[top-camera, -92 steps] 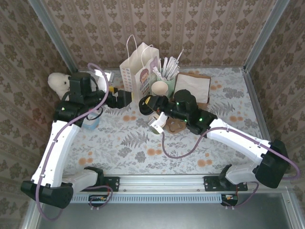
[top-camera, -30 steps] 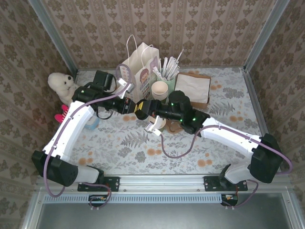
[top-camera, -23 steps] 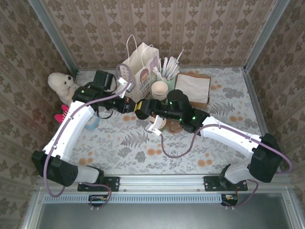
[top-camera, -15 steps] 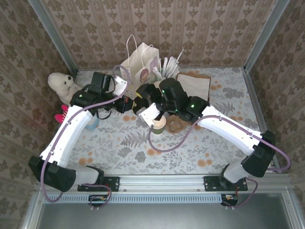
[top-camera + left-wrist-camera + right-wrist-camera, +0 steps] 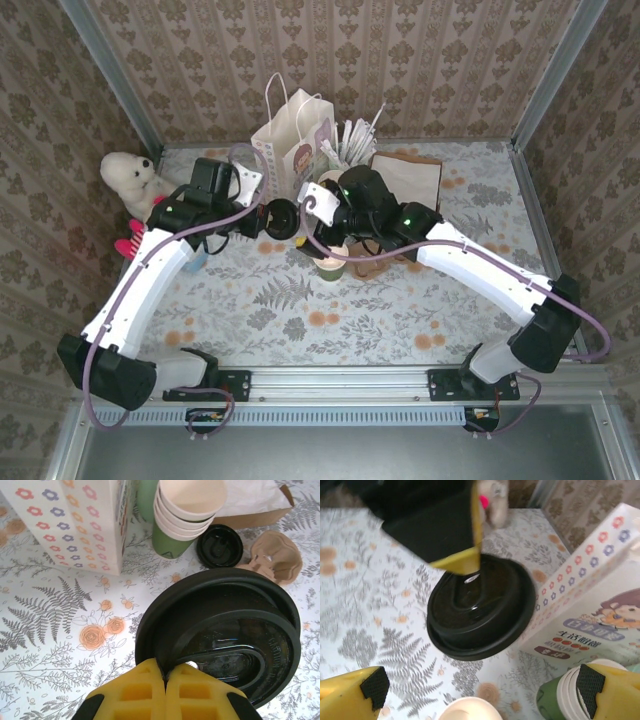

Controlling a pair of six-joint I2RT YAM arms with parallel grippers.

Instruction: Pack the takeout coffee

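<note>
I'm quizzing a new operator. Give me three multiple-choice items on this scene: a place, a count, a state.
1. The loose black lid lies: A) inside the bag; B) on the table beside the stack of cream cups; C) on the napkins.
2. Black lids in the left wrist view: A) one; B) two; C) four.
3. The right gripper is: A) open; B) shut on a straw; C) shut on the bag.
Answers: 1B, it rests by the stack's base. 2B, the left gripper pinches the held lid, another lies loose. 3A, its fingers stand wide apart.
</note>
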